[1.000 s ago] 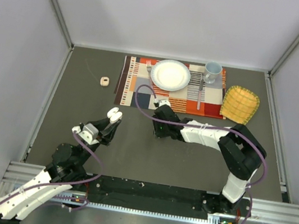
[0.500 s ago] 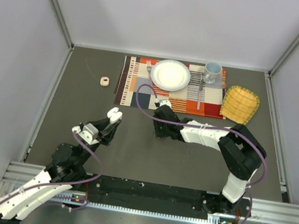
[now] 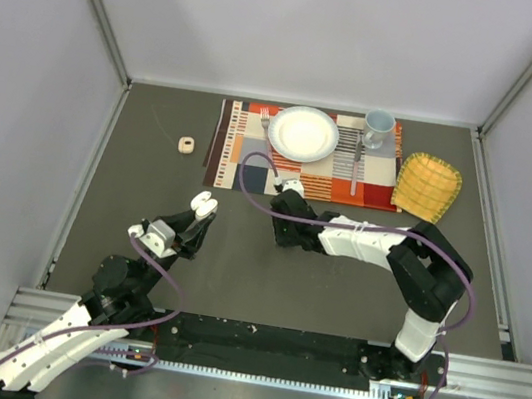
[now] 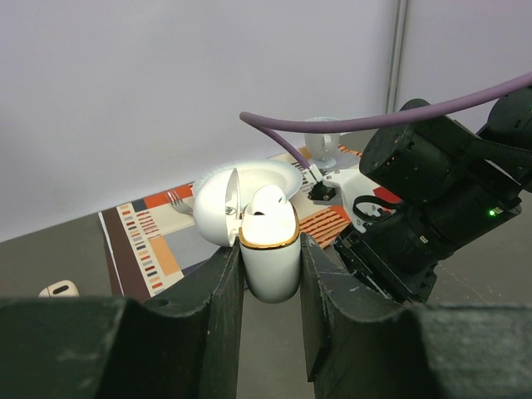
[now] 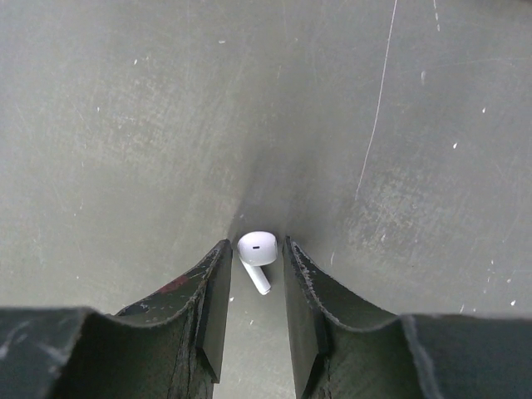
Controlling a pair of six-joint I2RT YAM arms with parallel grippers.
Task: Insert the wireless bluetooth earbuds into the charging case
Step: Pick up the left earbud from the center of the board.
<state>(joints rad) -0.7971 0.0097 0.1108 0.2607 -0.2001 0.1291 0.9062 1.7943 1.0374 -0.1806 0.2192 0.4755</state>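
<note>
My left gripper (image 4: 270,251) is shut on a white charging case (image 4: 269,270) with a gold rim and holds it upright above the table. Its lid (image 4: 214,208) is open and one white earbud (image 4: 268,200) sits in it. In the top view the case (image 3: 205,202) is left of centre. My right gripper (image 5: 253,243) points down at the table, its jaws a little apart on either side of a white earbud (image 5: 258,252) lying on the dark surface. In the top view the right gripper (image 3: 285,201) hides that earbud. No pinkish-beige earbuds are clearly visible.
A small pale beige object (image 3: 187,144) lies on the table at the far left. A patterned placemat (image 3: 237,160) at the back holds a white plate (image 3: 304,133), a fork (image 3: 265,116), a knife (image 3: 356,168) and a blue mug (image 3: 377,128). A yellow cloth (image 3: 427,185) lies to its right.
My right gripper has shifted slightly to the left near the table. The left arm and the case have not moved.
</note>
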